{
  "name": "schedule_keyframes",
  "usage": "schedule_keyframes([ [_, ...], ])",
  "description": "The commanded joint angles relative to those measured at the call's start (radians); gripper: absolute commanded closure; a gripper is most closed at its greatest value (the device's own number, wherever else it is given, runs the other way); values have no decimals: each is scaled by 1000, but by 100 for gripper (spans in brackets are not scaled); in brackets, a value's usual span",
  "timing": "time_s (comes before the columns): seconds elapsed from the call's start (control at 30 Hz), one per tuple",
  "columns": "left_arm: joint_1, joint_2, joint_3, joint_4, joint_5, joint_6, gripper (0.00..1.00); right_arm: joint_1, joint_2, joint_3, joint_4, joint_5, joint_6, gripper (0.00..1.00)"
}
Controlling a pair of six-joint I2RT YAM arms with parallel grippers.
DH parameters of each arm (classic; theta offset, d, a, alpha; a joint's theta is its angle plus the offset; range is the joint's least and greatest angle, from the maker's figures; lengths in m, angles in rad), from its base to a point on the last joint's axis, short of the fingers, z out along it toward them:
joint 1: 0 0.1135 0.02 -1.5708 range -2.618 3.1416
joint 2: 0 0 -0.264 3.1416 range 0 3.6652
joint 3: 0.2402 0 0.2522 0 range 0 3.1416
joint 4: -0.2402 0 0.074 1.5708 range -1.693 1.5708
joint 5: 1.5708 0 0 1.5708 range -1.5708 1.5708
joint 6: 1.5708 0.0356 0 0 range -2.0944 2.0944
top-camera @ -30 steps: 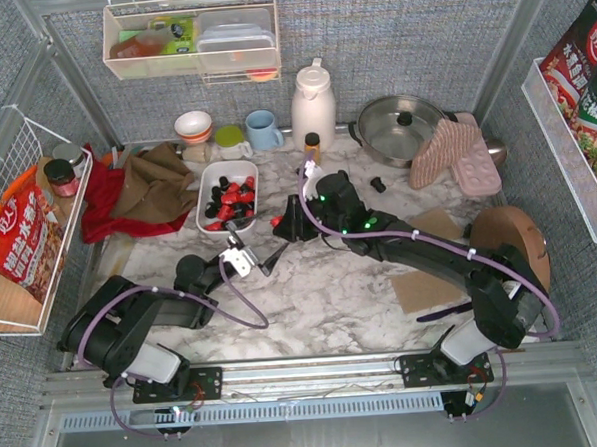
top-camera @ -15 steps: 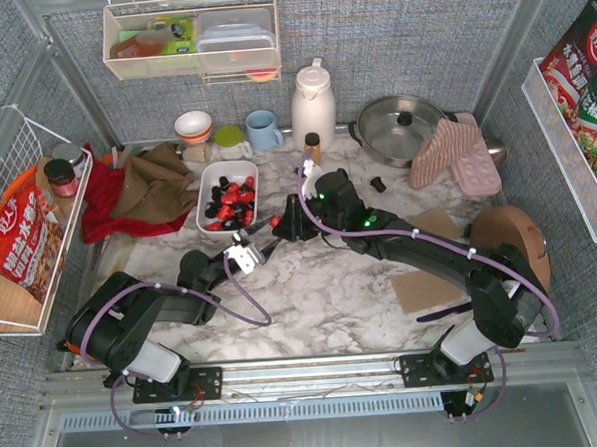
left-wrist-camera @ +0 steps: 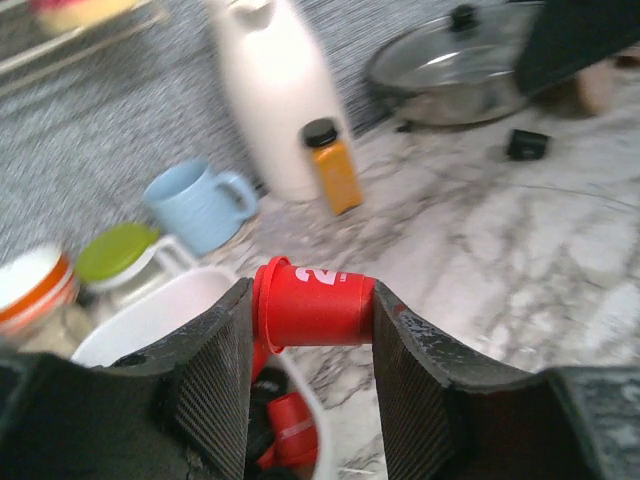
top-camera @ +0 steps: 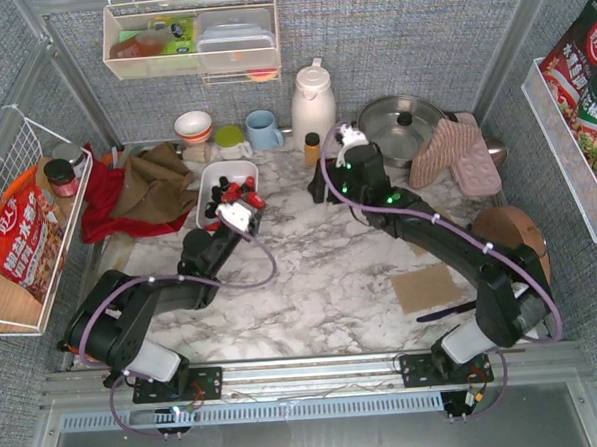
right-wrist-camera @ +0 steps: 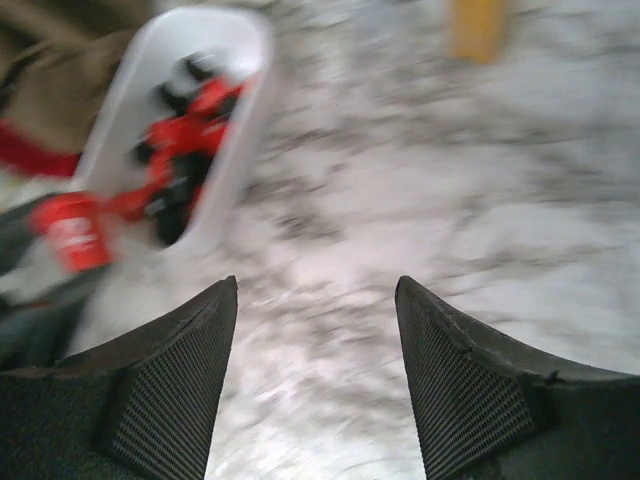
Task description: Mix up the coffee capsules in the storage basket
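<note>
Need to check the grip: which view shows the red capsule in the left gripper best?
Left wrist. The red capsule sits large and central, clamped sideways in the left gripper. The right wrist view shows it small and blurred at the left edge; the top external view shows only a red speck.

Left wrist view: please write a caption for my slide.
Left gripper holding a red coffee capsule sideways over the white storage basket.

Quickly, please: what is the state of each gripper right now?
Left gripper: closed on a red coffee capsule.
Right gripper: open, holding nothing.
</note>
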Motion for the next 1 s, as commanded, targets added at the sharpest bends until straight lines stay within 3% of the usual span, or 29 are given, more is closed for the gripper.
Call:
schedule_keyframes([
  [0.0,68,5,88,-220,-211,-209,60,-110,85,64,-84,265,-117,31],
  [0.13,124,30,201,-435,-276,-341,58,-239,253,174,-140,243,-181,32],
  [0.33,201,146,433,-762,-282,-479,55,-317,461,338,-230,169,-319,31],
  [0.63,266,310,593,-888,-218,-528,48,-376,598,483,-335,166,-419,31],
  [0.83,267,308,610,-919,-207,-533,16,-436,694,577,-428,61,-454,32],
  [0.87,267,294,600,-912,-210,-533,5,-443,708,586,-444,36,-469,33],
  [0.97,266,242,569,-898,-219,-526,1,-457,730,587,-450,-9,-501,36],
])
